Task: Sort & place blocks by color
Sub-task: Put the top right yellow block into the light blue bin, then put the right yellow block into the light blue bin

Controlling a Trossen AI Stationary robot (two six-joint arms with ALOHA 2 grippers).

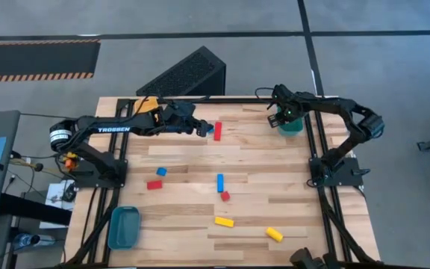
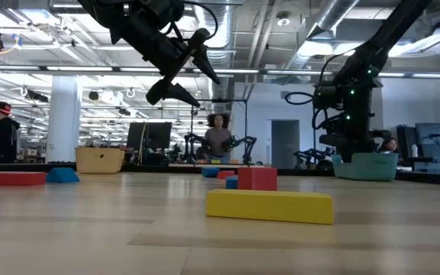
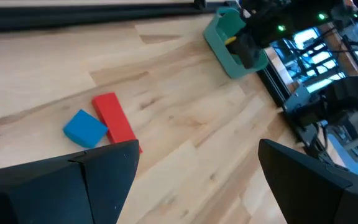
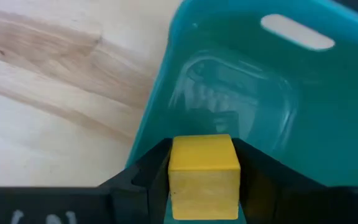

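My right gripper (image 4: 204,186) reaches into a teal bin (image 1: 291,125) at the table's far right corner, shut on a yellow block (image 4: 204,165). The bin's inside (image 4: 241,106) shows nothing else lying in it. My left gripper (image 3: 197,165) stands open above the far middle of the table. A red bar (image 3: 115,121) and a blue block (image 3: 84,128) lie side by side on the wood just ahead of it, touched by nothing. My right gripper pinches the yellow block between its two fingers, one finger on each of two opposite sides (image 4: 174,168). The fingers slant steeply down from above. The block is down inside the bin, below its rim.
More blocks lie loose on the table: a blue one (image 1: 161,172), a red one (image 1: 154,184), a blue bar (image 1: 220,182), a red cube (image 1: 225,196) and two yellow ones (image 1: 224,221) (image 1: 275,235). A second teal bin (image 1: 123,226) sits at the near left.
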